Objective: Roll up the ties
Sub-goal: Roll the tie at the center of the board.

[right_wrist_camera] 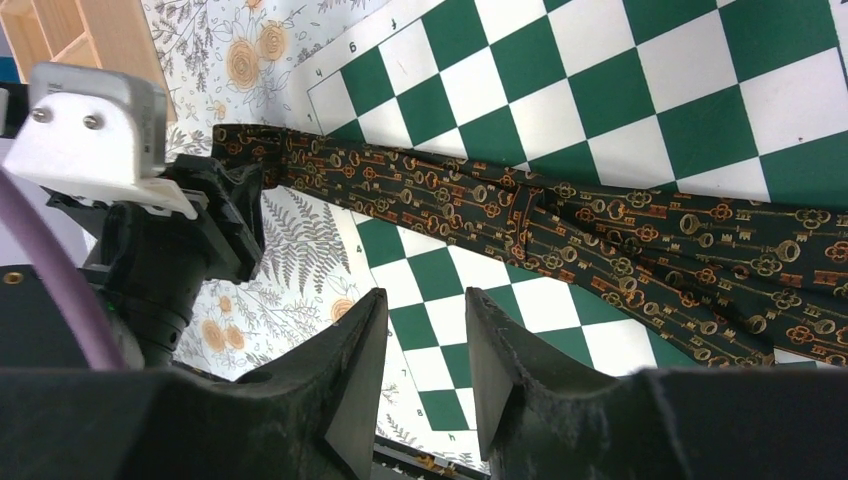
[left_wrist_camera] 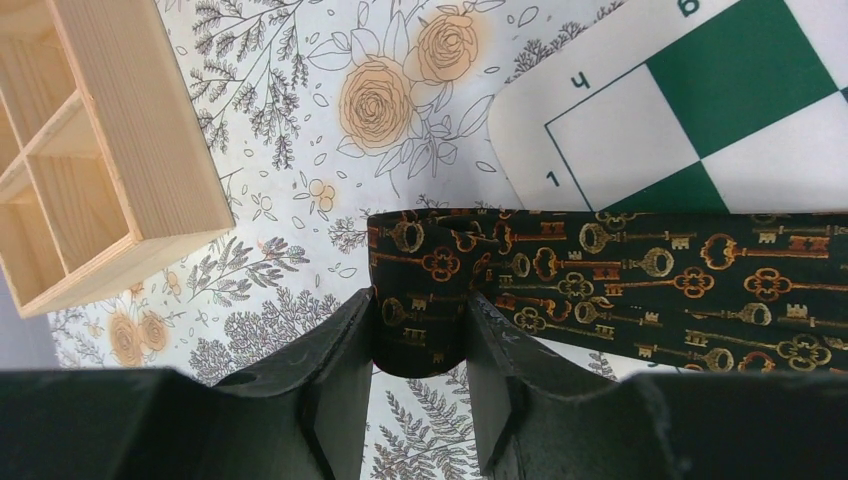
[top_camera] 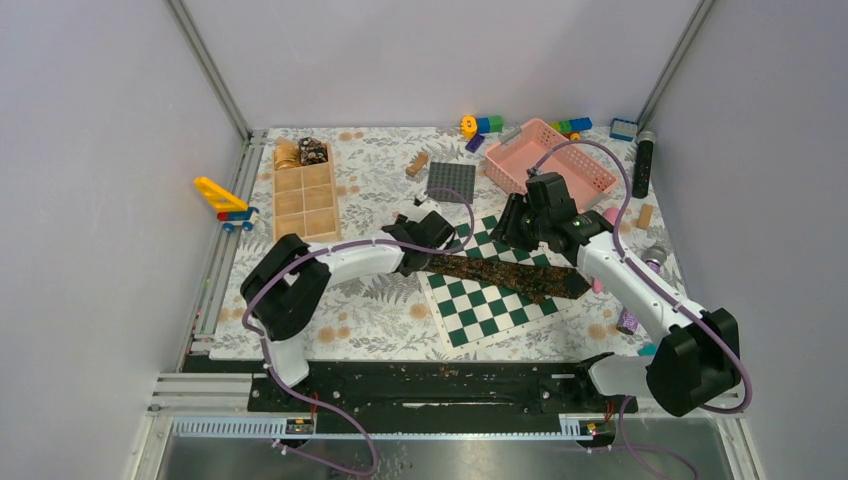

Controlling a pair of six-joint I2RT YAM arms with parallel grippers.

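Clamped in the left gripper [left_wrist_camera: 420, 320]: the folded narrow end of the key-patterned tie [left_wrist_camera: 620, 270], just off the chess mat [left_wrist_camera: 600, 120] corner. Stretched from there across green-and-white squares and floral tablecloth [top_camera: 370, 190]. Hovering above with right gripper [right_wrist_camera: 425, 315], fingers narrowly apart, holding nothing. Near a wooden divided tray [top_camera: 278, 200]. Walled in plain grey [top_camera: 430, 60].
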